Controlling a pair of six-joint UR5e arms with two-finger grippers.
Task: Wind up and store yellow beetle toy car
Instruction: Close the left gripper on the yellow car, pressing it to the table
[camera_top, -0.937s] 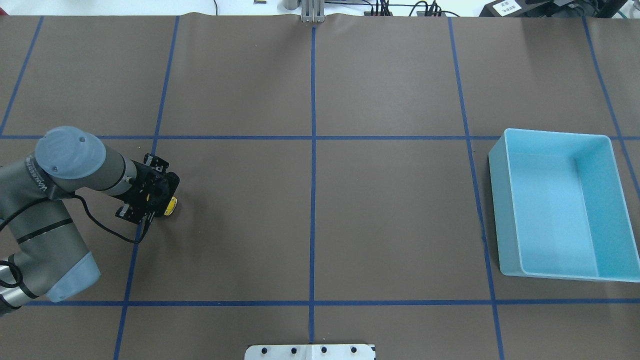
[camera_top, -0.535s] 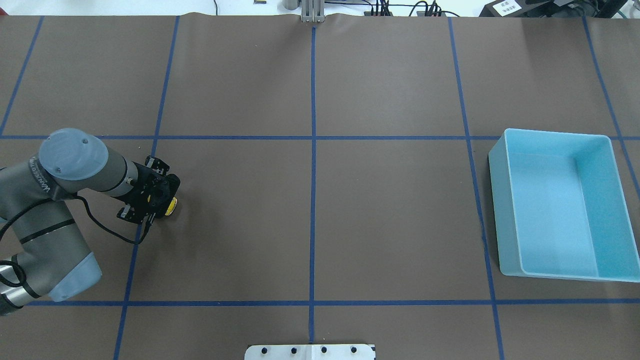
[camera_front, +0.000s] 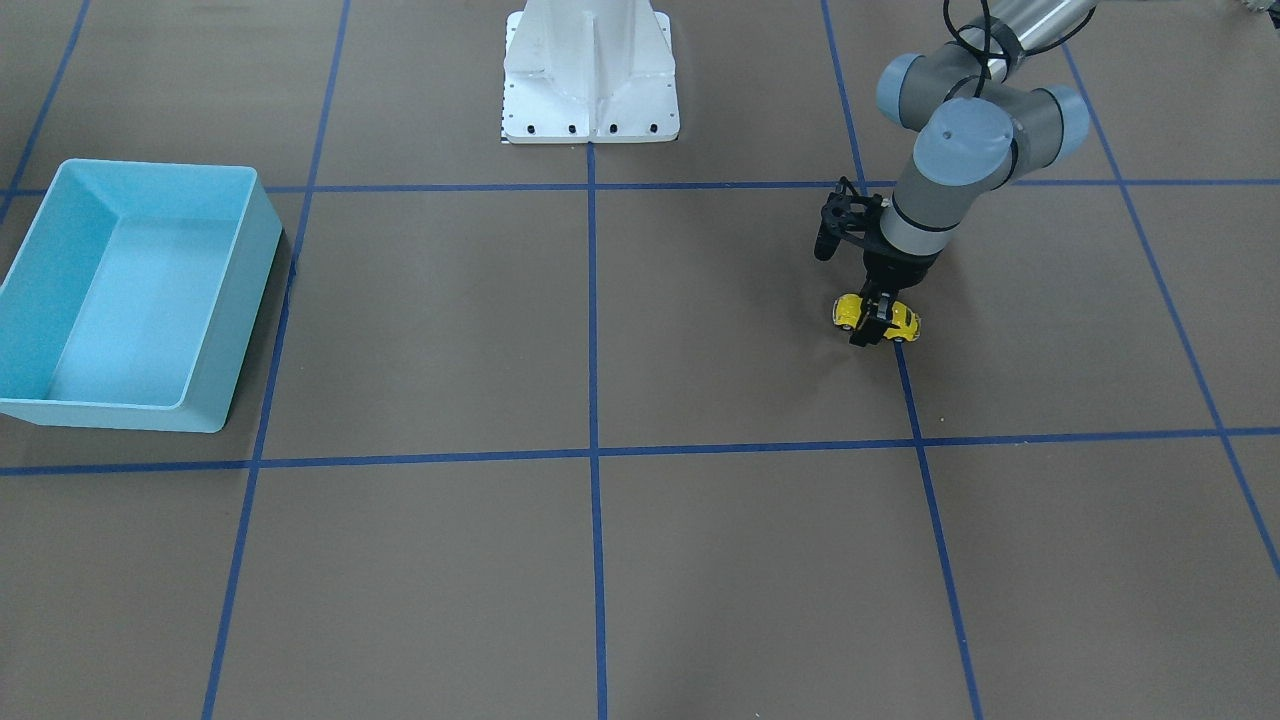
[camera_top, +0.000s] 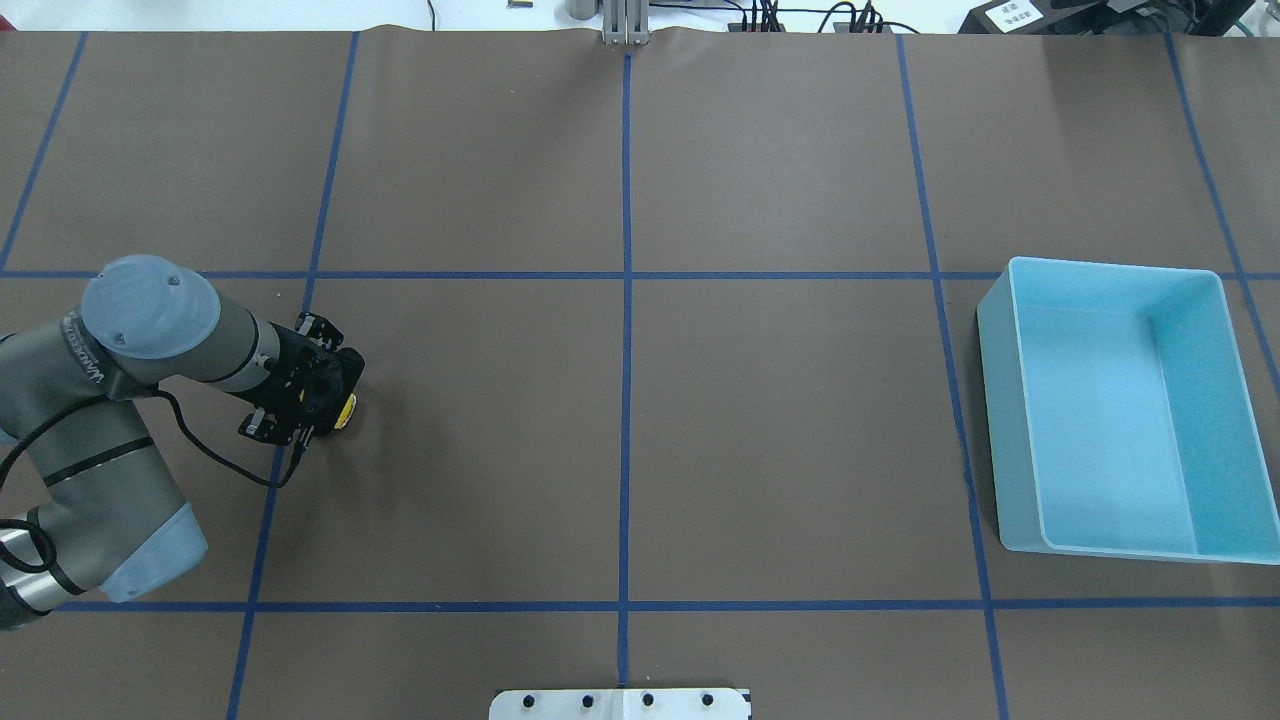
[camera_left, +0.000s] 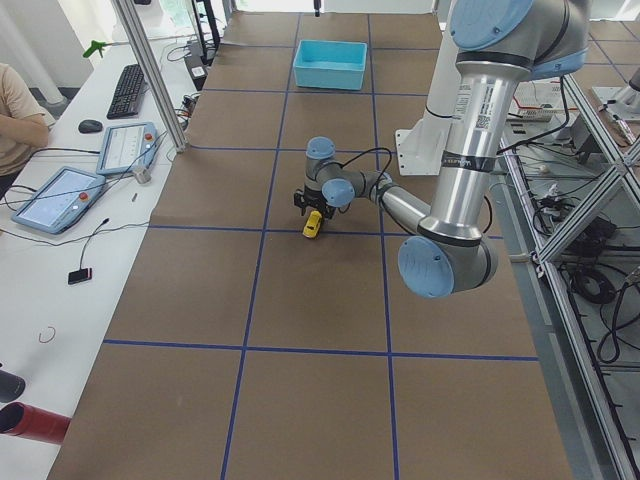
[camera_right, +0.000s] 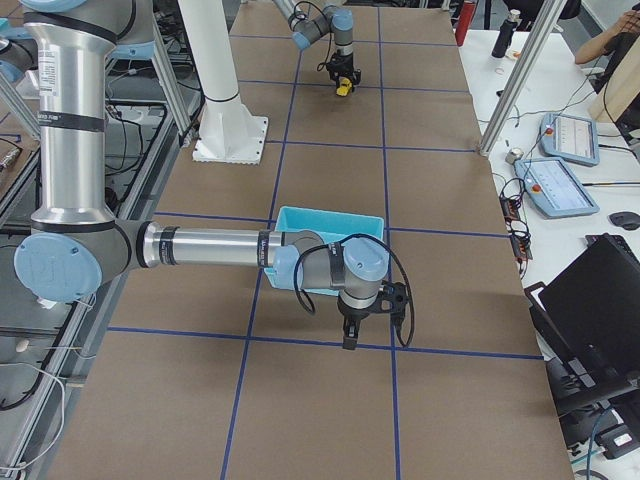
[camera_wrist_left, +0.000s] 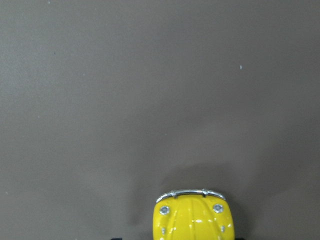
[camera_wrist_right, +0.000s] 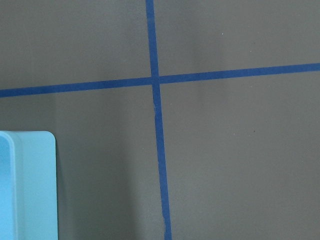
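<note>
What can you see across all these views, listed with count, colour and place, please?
yellow beetle toy car: one, yellow, on the table, on the robot's left side.
bin: one, light blue, on the table's right end.
table: one, brown with blue tape grid.
keyboard: one, black, on the side desk.
mount: one, white, at the table's robot edge.
left pincer: one, black, closing on the car.
right pincer: one, black, over the table beside the bin; open or shut unclear.
</note>
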